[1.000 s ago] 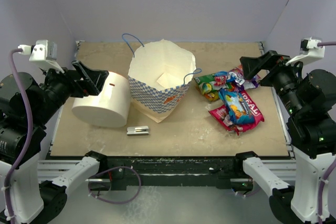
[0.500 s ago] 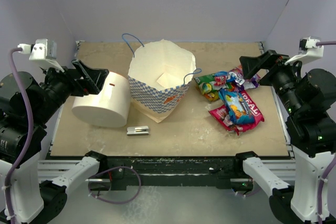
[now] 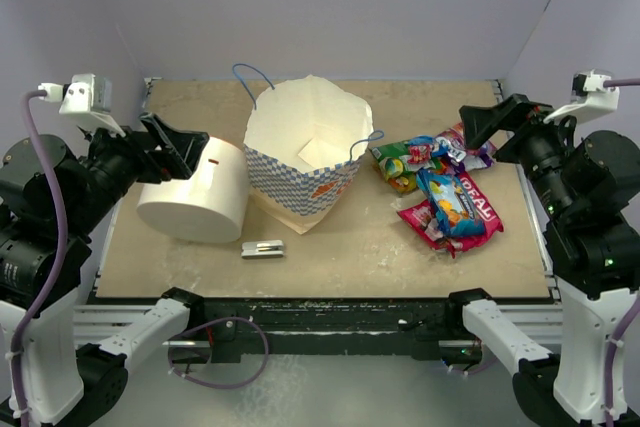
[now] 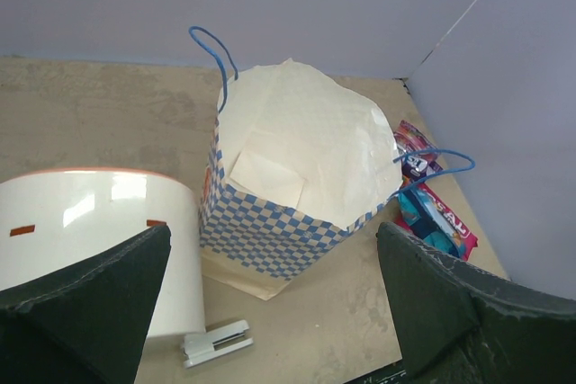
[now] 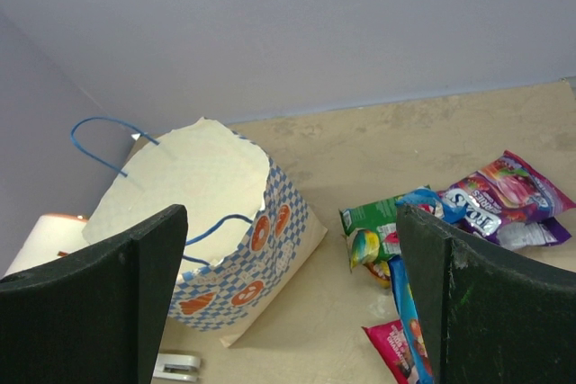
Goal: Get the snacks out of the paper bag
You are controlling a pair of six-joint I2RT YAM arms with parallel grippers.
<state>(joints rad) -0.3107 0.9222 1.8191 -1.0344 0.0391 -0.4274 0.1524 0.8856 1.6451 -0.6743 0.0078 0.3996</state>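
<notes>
Top external view: left end effector [image 3: 190,155] and right end effector [image 3: 470,129] spread wide, empty; paper bag [image 3: 300,182] bottom partly hidden.

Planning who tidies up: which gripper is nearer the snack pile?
Right. The right gripper is open beside the snacks, at their far right; the left gripper is beyond the paper bag, by the white cylinder.

blue-checked white paper bag [image 3: 300,162], multicoloured snacks [image 3: 445,192]

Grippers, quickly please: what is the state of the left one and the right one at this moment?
Left gripper: open, holding nothing.
Right gripper: open, holding nothing.
</notes>
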